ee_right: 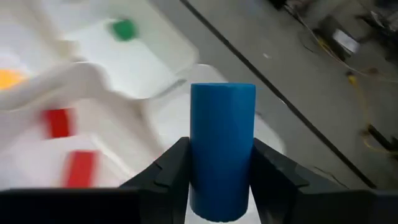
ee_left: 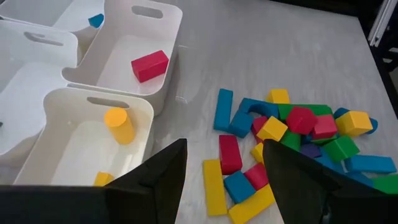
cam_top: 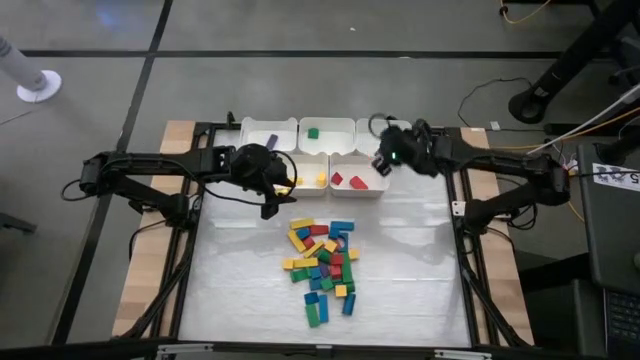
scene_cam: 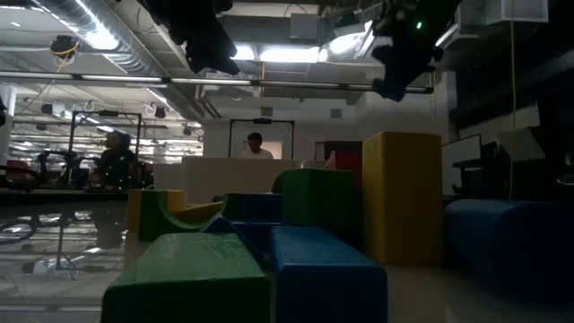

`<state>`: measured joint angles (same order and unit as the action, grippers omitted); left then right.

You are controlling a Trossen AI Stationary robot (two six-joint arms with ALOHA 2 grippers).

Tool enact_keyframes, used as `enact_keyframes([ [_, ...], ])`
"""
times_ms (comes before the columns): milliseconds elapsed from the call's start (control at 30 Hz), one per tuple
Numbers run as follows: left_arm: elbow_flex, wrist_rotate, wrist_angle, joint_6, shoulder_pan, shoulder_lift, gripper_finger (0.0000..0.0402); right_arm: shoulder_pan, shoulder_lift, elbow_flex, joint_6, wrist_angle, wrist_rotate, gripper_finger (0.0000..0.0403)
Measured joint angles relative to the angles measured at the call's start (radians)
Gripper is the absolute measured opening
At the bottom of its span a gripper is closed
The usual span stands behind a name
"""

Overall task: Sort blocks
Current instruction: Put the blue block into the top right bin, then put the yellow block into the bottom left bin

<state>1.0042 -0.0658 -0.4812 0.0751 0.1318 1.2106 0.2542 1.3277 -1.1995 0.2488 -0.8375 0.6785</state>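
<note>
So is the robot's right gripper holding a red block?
No, the right gripper holds a blue cylinder block upright between its fingers, above the white bins.

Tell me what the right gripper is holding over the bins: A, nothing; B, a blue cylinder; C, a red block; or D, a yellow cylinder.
B: in the right wrist view the right gripper has a blue cylinder upright between its fingers, above the white bins.

Left arm reaching inward, left gripper (cam_top: 272, 192) empty with fingers spread, right arm stretched to the far side, right gripper (ee_right: 219, 180) clamping a blue cylinder (ee_right: 222, 155)
</note>
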Motion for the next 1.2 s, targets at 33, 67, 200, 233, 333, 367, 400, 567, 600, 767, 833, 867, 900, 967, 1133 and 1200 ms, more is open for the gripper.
enact_keyframes([
  [33, 0.000, 0.000, 0.000, -0.002, 0.000, 0.000, 0.0198, 0.035, 0.005, 0.000, -0.019, 0.011, -0.004, 0.0136],
  [67, 0.000, 0.000, 0.000, -0.004, 0.000, 0.000, 0.0198, 0.066, 0.012, 0.000, -0.032, 0.020, -0.010, 0.0136],
  [200, 0.000, 0.000, 0.002, -0.004, 0.001, 0.000, 0.0198, 0.174, 0.035, 0.000, -0.052, 0.071, -0.017, 0.0136],
  [233, 0.000, 0.000, 0.002, -0.004, 0.001, 0.000, 0.0198, 0.199, 0.043, 0.000, -0.052, 0.085, -0.021, 0.0136],
  [333, 0.000, 0.003, 0.002, -0.004, 0.001, 0.000, 0.0198, 0.259, 0.061, 0.000, -0.052, 0.121, -0.082, 0.0136],
  [367, 0.000, 0.003, 0.002, -0.004, 0.001, 0.000, 0.0198, 0.277, 0.067, 0.000, -0.052, 0.134, -0.116, 0.0136],
  [400, 0.000, 0.003, 0.002, -0.004, 0.001, 0.000, 0.0198, 0.295, 0.074, 0.000, -0.052, 0.142, -0.153, 0.0136],
  [567, 0.000, 0.004, 0.002, -0.004, 0.001, 0.000, 0.0198, 0.354, 0.112, 0.000, -0.044, 0.148, -0.297, 0.0137],
  [600, 0.000, 0.007, 0.002, -0.005, 0.001, 0.000, 0.0198, 0.362, 0.121, 0.000, -0.044, 0.148, -0.317, 0.0138],
  [767, 0.000, 0.060, 0.002, 0.001, 0.001, 0.000, 0.0198, 0.387, 0.161, 0.000, -0.048, 0.148, -0.359, 0.0173],
  [833, 0.000, 0.085, 0.002, 0.023, 0.001, 0.000, 0.0198, 0.390, 0.176, 0.000, -0.048, 0.148, -0.359, 0.0196],
  [867, 0.000, 0.093, 0.002, 0.043, 0.001, 0.000, 0.0198, 0.390, 0.183, 0.000, -0.048, 0.148, -0.357, 0.0208],
  [900, 0.000, 0.097, 0.003, 0.059, 0.001, 0.000, 0.0198, 0.390, 0.189, 0.000, -0.048, 0.148, -0.354, 0.0218],
  [967, 0.000, 0.100, 0.003, 0.096, 0.001, 0.000, 0.0198, 0.389, 0.197, 0.000, -0.049, 0.148, -0.332, 0.0237],
  [1133, 0.000, 0.100, 0.025, 0.187, 0.000, 0.000, 0.0198, 0.388, 0.198, 0.000, -0.073, 0.149, -0.302, 0.0261],
  [1200, 0.000, 0.100, 0.036, 0.230, -0.004, 0.000, 0.0198, 0.388, 0.198, 0.000, -0.075, 0.149, -0.286, 0.0263],
])
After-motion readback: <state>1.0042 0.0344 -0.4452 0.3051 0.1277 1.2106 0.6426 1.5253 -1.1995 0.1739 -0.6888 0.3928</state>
